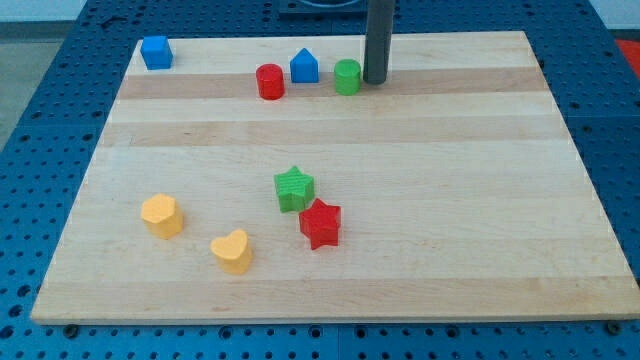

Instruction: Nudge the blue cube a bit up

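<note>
Wooden surface [400, 200] on blue perforated base [40, 150]. Top row, left to right: red cylinder [270, 82], blue house-shaped block [304, 67], green cylinder [347, 77]; all three between rod and target. Lower centre: green star [294, 188], red star [320, 223]; lower left: yellow hexagonal block [161, 215], yellow heart [232, 251]. Blue cube [155, 52] at top-left corner, well apart from my tip [375, 81]. No hand: bare rod, holding nothing, tip just beside green cylinder's right.

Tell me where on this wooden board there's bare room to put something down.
The widest free patch is the view's right half of the wooden board, below my tip. The middle band between the top row and the green star block is also bare. Crowded: the red cylinder, blue house-shaped block and green cylinder beside my tip.
</note>
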Controlling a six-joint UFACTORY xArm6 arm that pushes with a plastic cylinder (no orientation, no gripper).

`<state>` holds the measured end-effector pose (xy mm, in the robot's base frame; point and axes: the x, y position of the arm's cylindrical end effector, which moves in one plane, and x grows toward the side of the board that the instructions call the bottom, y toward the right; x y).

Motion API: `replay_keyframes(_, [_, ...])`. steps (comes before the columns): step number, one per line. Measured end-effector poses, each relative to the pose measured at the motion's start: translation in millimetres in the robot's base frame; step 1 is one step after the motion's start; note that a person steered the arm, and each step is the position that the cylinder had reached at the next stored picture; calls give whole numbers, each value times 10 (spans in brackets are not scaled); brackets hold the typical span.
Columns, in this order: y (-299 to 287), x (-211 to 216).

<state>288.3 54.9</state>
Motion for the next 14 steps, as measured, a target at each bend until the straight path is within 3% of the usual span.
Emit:
replay_keyframes(2, [-213,0])
replay_keyframes(5, [-74,0])
replay_keyframes(7, [362,606])
replay_keyframes(9, [-394,1138])
replay_keyframes(12, [-2139,1146])
replay_keyframes(13, [-2541,1143])
replay_keyframes(14, [-2559,1115])
